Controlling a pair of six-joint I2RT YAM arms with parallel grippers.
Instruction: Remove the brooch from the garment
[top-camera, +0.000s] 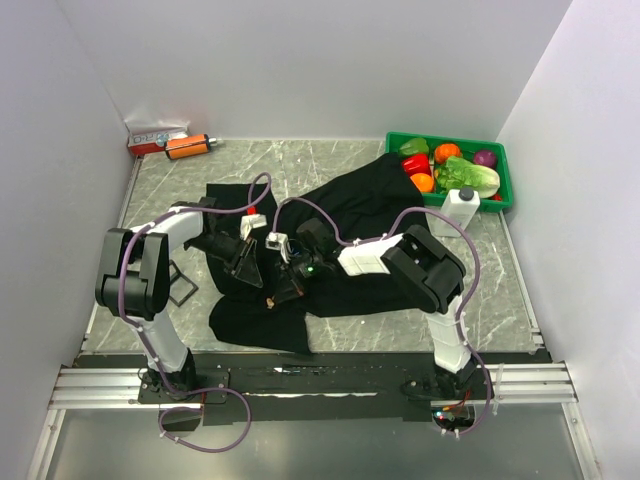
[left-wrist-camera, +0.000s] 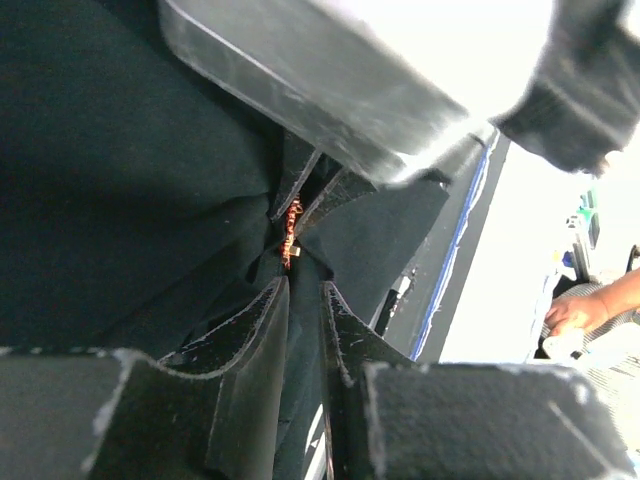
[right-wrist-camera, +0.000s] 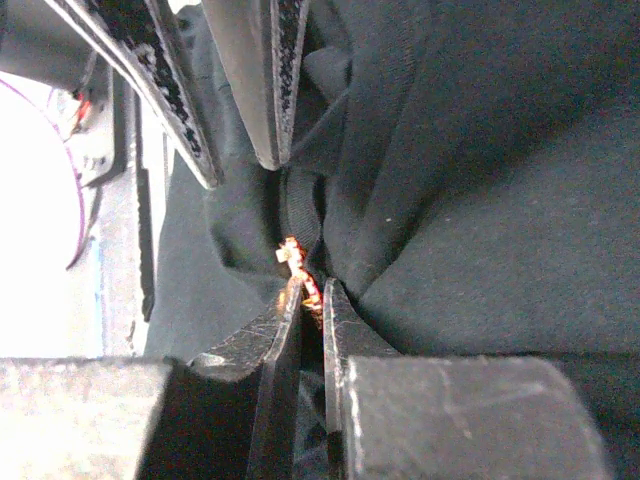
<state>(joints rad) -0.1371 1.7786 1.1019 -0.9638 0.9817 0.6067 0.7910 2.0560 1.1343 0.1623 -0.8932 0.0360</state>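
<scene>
The black garment (top-camera: 370, 195) lies crumpled across the middle of the table. The tiny orange brooch (top-camera: 271, 299) sits on a bunched fold near its front left. My right gripper (top-camera: 282, 292) is shut on the brooch (right-wrist-camera: 297, 265), which pokes out just above its fingertips (right-wrist-camera: 289, 310). My left gripper (top-camera: 254, 278) faces it from the other side and is slightly open over a fold of the garment (left-wrist-camera: 120, 170) just below the brooch (left-wrist-camera: 291, 232). Cloth lies beyond the gap between the left fingers (left-wrist-camera: 262, 330). The blue starburst mark is hidden.
A green bin (top-camera: 505, 175) of vegetables stands at the back right with a white bottle (top-camera: 460, 205) in front of it. An orange cylinder (top-camera: 187, 147) and a red-and-white box (top-camera: 155, 138) lie at the back left. A black square outline (top-camera: 180, 285) lies beside the left arm.
</scene>
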